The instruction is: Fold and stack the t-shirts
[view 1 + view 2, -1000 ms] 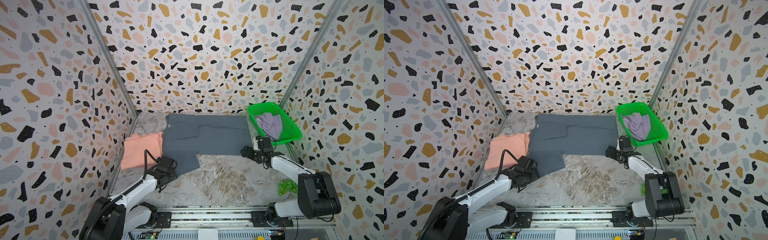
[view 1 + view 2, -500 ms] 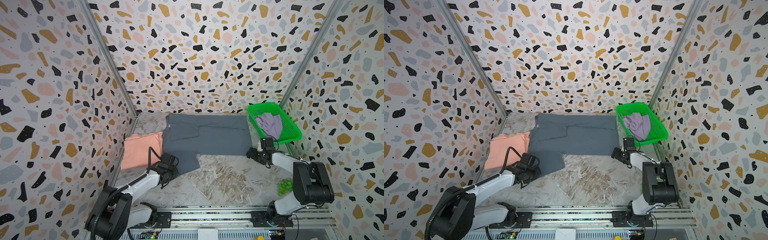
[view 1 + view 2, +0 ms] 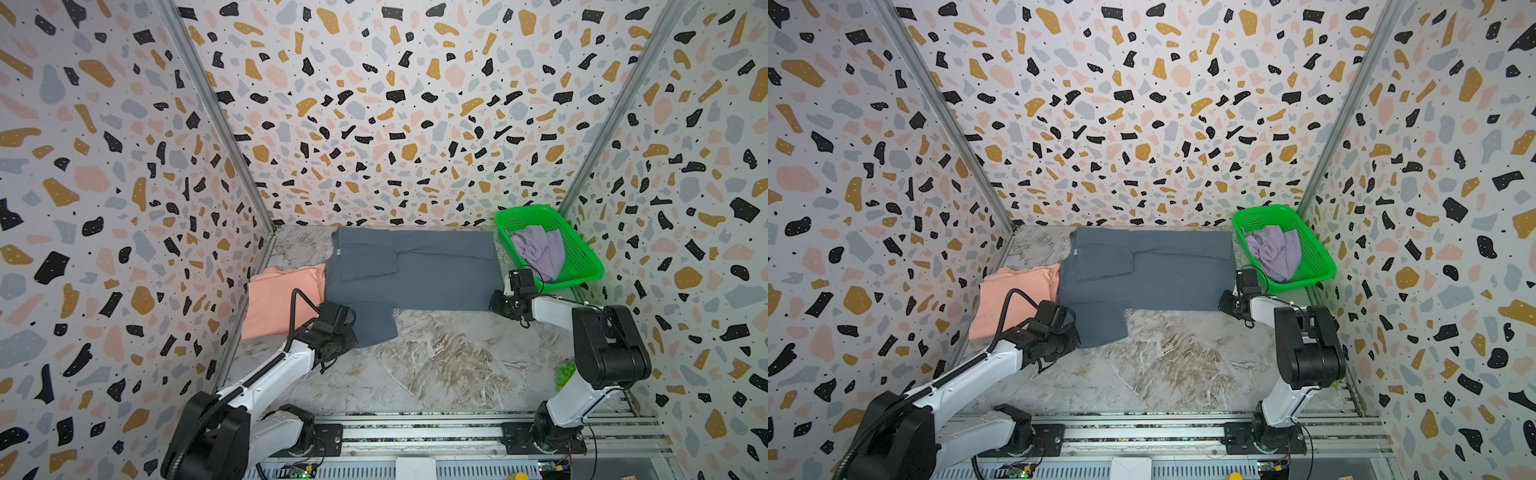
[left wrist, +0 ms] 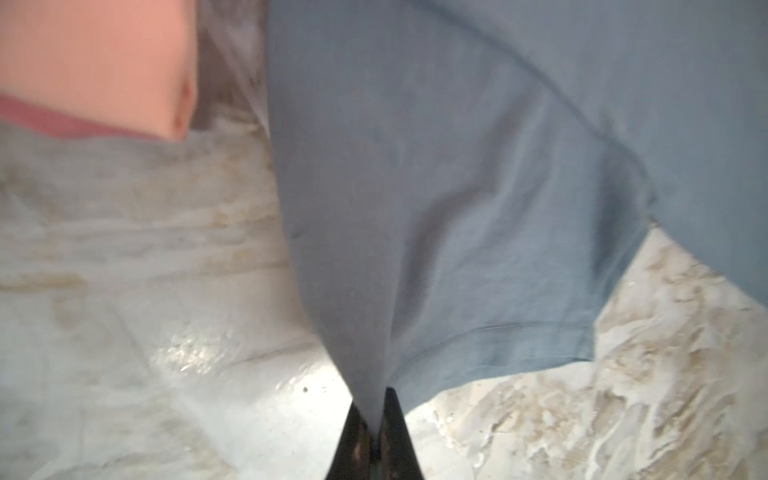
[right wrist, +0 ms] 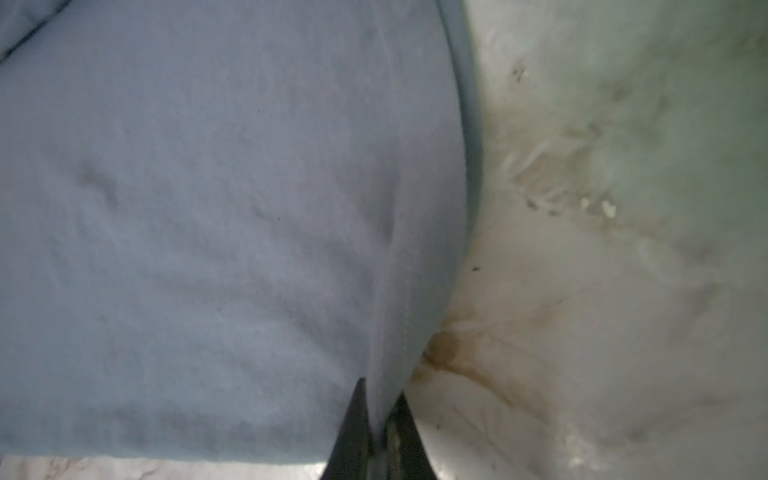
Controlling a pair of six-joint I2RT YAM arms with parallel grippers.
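The grey t-shirt (image 3: 432, 274) lies spread flat across the upper middle of the marble bench (image 3: 436, 365) in both top views. Its neck, with a small white label (image 3: 338, 251), points to the left. 1 sleeve is folded over the chest and the other lies out toward the lower left. The left pincer (image 4: 374, 419) is pressed together on the corner of that lower sleeve, and the cloth rises in a ridge into the grip. The right pincer (image 5: 380, 419) is pinching the shirt's lower right corner at the bottom hem in the same way. The pink t-shirt (image 3: 278, 299) sits folded at centre left, touching the grey shirt's left edge. The lilac t-shirt (image 3: 540, 251) lies crumpled inside the green basket (image 3: 582, 274) against the right wall, just above the right pincer.
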